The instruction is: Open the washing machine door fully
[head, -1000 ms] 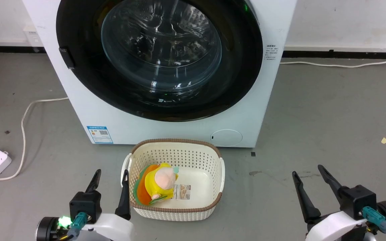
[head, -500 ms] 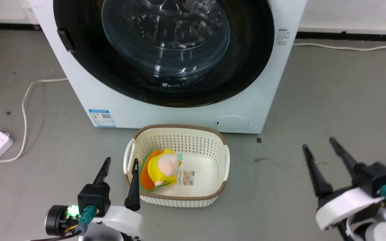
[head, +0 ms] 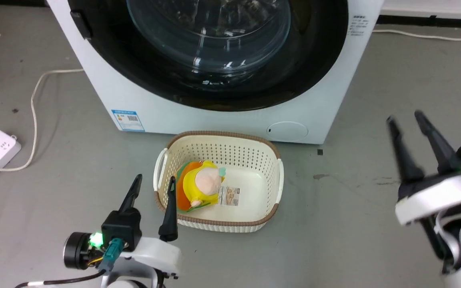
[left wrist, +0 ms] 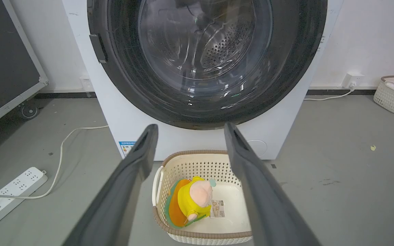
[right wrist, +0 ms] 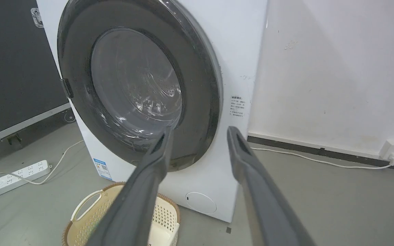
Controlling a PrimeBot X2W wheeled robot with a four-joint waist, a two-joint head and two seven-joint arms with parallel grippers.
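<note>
A: Where is the head camera sitting?
B: High before the washing machine (head: 314,112), looking steeply down.
A: And the wrists?
B: Left is facing it squarely, low and near; right is eyeing it obliquely from the robot's right.
A: Sharing?
B: All are catching its door (head: 314,52) and the basket (head: 218,150).

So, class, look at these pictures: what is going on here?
A two-armed robot faces the washing machine, whose door is shut. Neither arm touches it yet. The right gripper hangs in the air to the machine's right, jaws open and empty. The left gripper hovers low by a basket holding a plush toy, jaws open too.
</note>
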